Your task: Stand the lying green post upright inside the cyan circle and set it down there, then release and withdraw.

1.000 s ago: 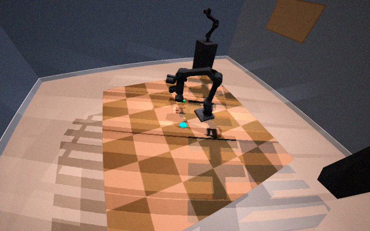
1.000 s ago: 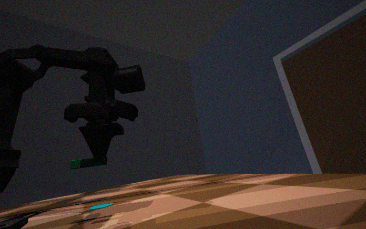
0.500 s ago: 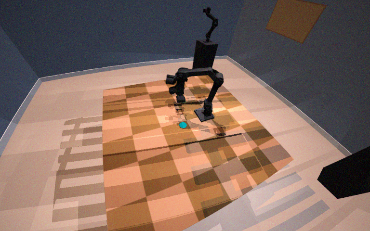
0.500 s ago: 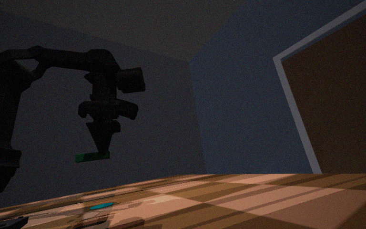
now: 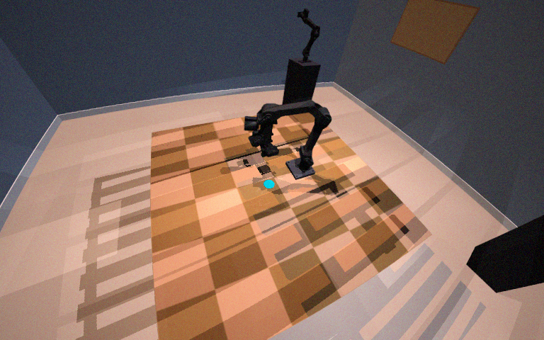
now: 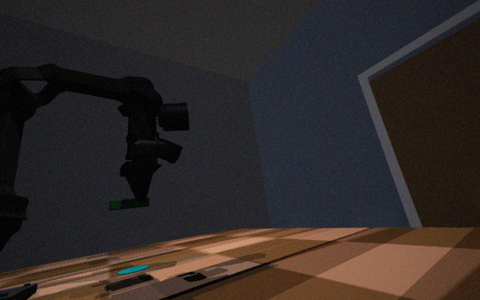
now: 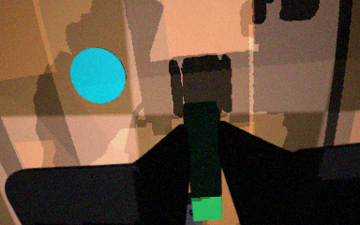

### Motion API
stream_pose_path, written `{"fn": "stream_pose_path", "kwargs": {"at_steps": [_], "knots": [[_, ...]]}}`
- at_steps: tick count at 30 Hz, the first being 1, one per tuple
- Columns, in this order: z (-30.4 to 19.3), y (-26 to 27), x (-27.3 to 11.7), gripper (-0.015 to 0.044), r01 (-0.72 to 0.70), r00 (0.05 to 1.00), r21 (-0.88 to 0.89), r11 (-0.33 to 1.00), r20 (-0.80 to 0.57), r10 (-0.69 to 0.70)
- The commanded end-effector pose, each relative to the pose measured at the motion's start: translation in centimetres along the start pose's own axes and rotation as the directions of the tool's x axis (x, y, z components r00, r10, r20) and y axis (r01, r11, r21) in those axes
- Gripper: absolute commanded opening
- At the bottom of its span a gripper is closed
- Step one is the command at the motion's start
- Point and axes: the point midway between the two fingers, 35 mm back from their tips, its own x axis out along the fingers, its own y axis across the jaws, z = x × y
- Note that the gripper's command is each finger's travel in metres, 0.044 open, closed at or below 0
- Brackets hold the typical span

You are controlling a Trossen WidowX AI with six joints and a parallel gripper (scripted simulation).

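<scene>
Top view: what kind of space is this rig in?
Likely a bare, walled test room rather than a home or shop. One arm sits on a checkered brown mat, a second on a pedestal behind, on a pale floor edged by a grey baseboard; dark blue walls; a cyan circle is marked as target.

Arm (image 5: 316, 124): matte black, blocky jointed links on a flat square base plate (image 5: 299, 168). Hand (image 6: 139, 197): black, tapering to a point.
</scene>
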Motion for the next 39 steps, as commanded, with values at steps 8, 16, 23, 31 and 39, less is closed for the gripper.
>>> {"fn": "stream_pose_path", "kwargs": {"at_steps": [8, 16, 23, 31, 39], "knots": [[0.6, 3.3, -0.4, 0.0023, -0.001, 1.0, -0.235, 0.972, -0.003, 0.0], [0.9, 5.8, -0.7, 0.0023, -0.004, 1.0, -0.402, 0.916, -0.001, 0.004], [0.8, 8.0, -1.0, 0.0023, -0.006, 1.0, -0.538, 0.843, 0.0, 0.007], [0.6, 10.0, -1.3, 0.0023, -0.008, 1.0, -0.653, 0.757, 0.001, 0.011], [0.8, 10.0, -0.9, 0.0023, -0.026, 0.999, -0.641, 0.767, 0.019, 0.049]]}}
